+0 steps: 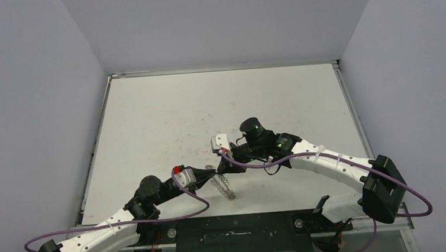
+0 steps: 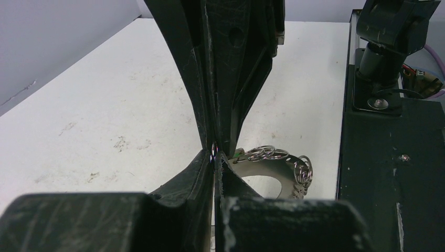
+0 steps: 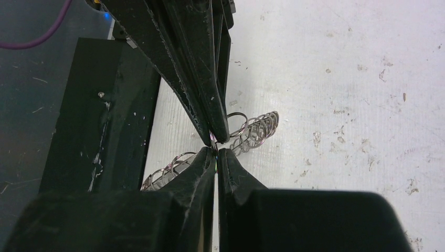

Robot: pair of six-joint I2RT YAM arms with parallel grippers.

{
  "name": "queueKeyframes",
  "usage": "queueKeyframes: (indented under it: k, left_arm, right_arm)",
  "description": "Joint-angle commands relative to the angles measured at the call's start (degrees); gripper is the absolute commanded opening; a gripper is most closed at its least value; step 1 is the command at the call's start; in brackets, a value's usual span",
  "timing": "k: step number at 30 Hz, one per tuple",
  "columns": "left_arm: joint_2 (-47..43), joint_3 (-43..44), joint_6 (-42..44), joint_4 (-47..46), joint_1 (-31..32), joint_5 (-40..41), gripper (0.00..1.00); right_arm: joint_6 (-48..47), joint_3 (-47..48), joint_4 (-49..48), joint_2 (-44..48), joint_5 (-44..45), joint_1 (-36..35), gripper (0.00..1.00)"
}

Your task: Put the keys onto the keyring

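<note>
1. Because the black base plate (image 1: 234, 235) lies nearest, the account starts there. Just beyond it, over the near middle of the scuffed white table (image 1: 207, 103), is the large silvery metal keyring fringed with small wire loops (image 1: 226, 188).
2. Reaching in from the near left, the left gripper (image 2: 214, 153) has its fingers pressed together on a sliver of metal. The keyring's arc runs off to the right from the tips, so I judge that it pinches the keyring.
3. Slightly farther and coming from the right, the right gripper (image 3: 215, 149) is also closed. A glint sits between its tips and loops lie just behind, but I cannot tell whether it pinches a loop or a key.
4. The keys, a small silvery key with green and black tags, cannot be picked out. Only a faint green streak shows beside the left tips.
5. The keyring looks light, with a stiff hoop. Its loops look loose, slick and likely to swing or snag. A firm pinch across one wire, or on bare hoop, seems best. A thin flat key is better taken by its head or tag.
</note>
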State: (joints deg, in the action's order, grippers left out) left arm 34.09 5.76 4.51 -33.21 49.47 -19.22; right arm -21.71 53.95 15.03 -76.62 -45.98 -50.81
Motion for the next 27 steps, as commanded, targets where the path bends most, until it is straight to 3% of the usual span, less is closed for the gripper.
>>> queueKeyframes:
  k: [1,4,10,19,27]
  left_arm:
    - [-0.94,0.49,-0.91,-4.7,0.28,0.15,0.0]
    - [-1.48,0.77,-0.84,-3.88,0.32,0.36,0.0]
    - [-4.52,2.57,1.38,3.62,0.27,1.94,0.19]
    - [-6.56,5.58,4.12,11.74,0.3,2.77,0.21]
    - [-0.96,6.84,4.45,9.29,0.32,-1.16,0.2]
  right_arm:
    - [-1.21,0.19,-1.18,0.22,-1.74,0.01,0.0]
    - [-1.58,2.16,2.73,-0.19,0.05,-0.02,0.0]
    - [-4.41,9.37,17.67,-2.93,4.9,-0.25,0.0]
    - [-6.47,23.89,40.88,-10.9,15.86,-2.29,0.0]
    - [-4.81,34.06,48.81,-18.44,19.37,-5.25,0.0]
